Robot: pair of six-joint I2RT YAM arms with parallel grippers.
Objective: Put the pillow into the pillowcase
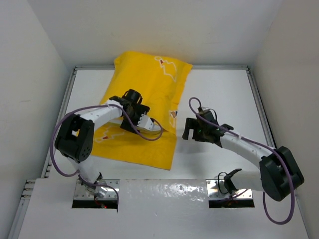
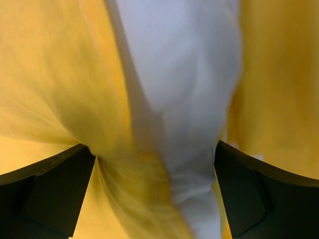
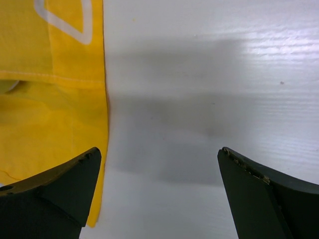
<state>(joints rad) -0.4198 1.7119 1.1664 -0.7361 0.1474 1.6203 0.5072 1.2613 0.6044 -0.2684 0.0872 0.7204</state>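
Setting: robot test cell in a lab or workshop, not a home. White table (image 1: 224, 94) boxed in by plain white walls (image 1: 35, 64) on three sides, with metal rails (image 1: 257, 99) along its edges. Left arm (image 1: 97, 115) and right arm (image 1: 244, 145) stand on metal plates (image 1: 87, 195) set in cut-outs of the near board, trailing purple cables (image 1: 264, 209). Two household items: yellow pillowcase (image 1: 144, 82), white pillow inside it.
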